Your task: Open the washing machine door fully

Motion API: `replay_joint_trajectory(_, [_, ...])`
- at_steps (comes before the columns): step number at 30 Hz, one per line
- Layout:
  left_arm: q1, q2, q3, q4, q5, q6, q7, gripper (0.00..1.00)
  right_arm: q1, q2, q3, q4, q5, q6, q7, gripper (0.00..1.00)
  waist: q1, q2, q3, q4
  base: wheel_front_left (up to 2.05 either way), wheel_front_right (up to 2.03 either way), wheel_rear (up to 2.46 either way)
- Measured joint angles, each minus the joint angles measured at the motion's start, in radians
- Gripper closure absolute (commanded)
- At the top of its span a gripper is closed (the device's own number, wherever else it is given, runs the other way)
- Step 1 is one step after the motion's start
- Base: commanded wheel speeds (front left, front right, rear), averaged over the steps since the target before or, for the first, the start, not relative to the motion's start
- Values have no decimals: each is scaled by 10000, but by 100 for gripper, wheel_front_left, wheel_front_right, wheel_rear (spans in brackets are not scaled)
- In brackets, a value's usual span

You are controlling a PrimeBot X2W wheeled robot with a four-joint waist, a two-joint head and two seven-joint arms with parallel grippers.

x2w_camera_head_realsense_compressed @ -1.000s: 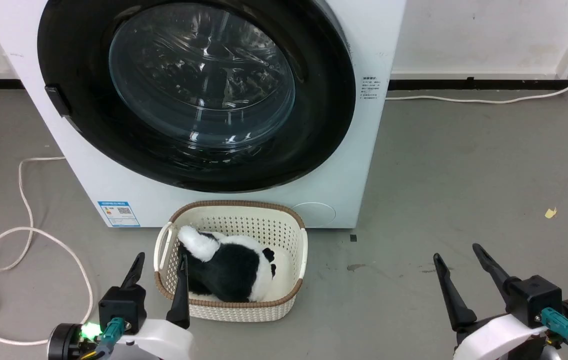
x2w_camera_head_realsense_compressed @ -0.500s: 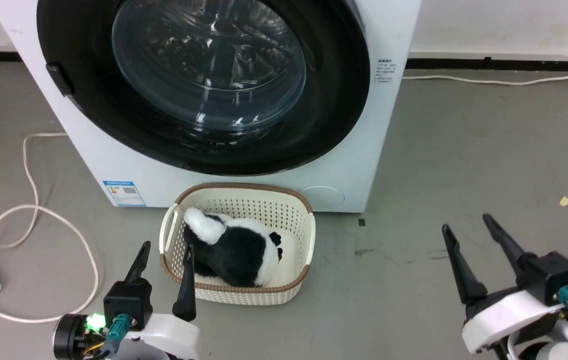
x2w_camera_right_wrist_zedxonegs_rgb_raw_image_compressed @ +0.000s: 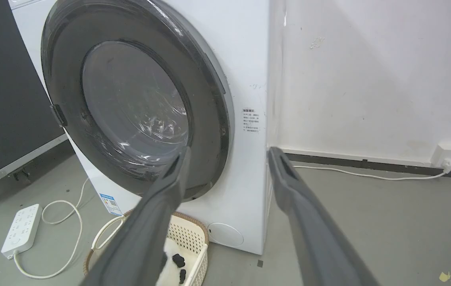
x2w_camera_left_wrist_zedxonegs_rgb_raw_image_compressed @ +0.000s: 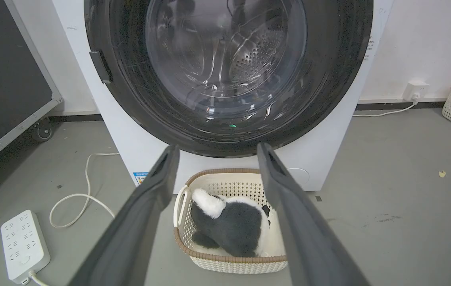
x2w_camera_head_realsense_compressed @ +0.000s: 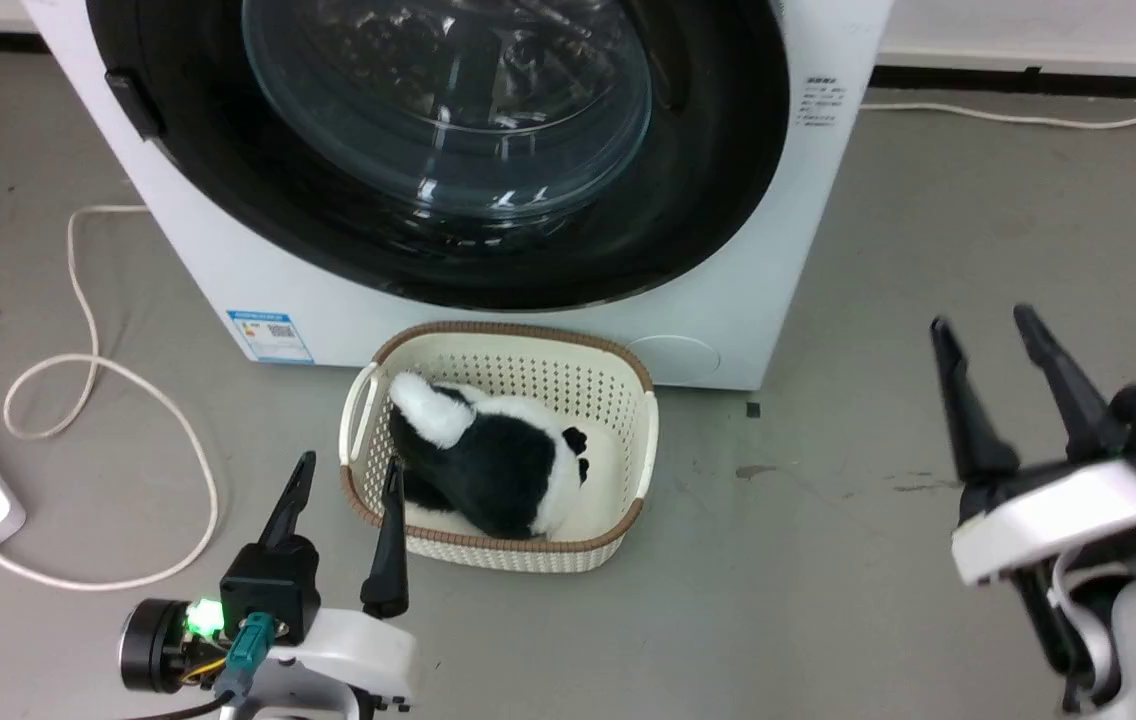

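Gaping empty, left pincer (x2w_camera_head_realsense_compressed: 350, 460) and right pincer (x2w_camera_head_realsense_compressed: 981, 318) face the washing machine door (x2w_camera_head_realsense_compressed: 708, 180).

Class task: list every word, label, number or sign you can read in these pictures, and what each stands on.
No text can be quoted; both are illegible.
The blue label sticker, low on the washing machine front: print and a code square, too small to read.
The small printed notice, on the white front beside the washing machine door: several lines, too blurred to read.
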Motion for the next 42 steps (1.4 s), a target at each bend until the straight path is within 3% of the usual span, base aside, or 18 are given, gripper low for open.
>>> replay_joint_trajectory(1, [-41,0,-17,-8,0,4,-17,0,-132,-2,-23,35,115,0,40,67,0,0,47,33,0,0,0])
replay_joint_trajectory(2, [-73,0,-40,-17,0,8,-63,0,-274,-10,-56,81,219,0,88,100,0,0,96,69,0,0,0])
replay_joint_trajectory(13, [-338,-2,-337,-54,-19,184,-280,0,-1908,8,-683,842,1551,0,846,100,0,0,643,495,0,0,0])
replay_joint_trajectory(26, [-710,-6,-629,-109,-100,360,-529,0,-4349,219,-1871,2894,3204,-2,2376,100,0,0,1363,999,0,0,0])
replay_joint_trajectory(36, [-915,-8,-865,-173,-104,523,-755,0,-6486,353,-3041,4859,4125,-4,3561,100,0,0,1883,1296,0,0,0])
replay_joint_trajectory(42, [-1245,-8,-1116,-198,-188,623,-959,0,-8572,295,-3983,6750,4451,-4,4627,100,0,0,2431,1640,0,0,0])
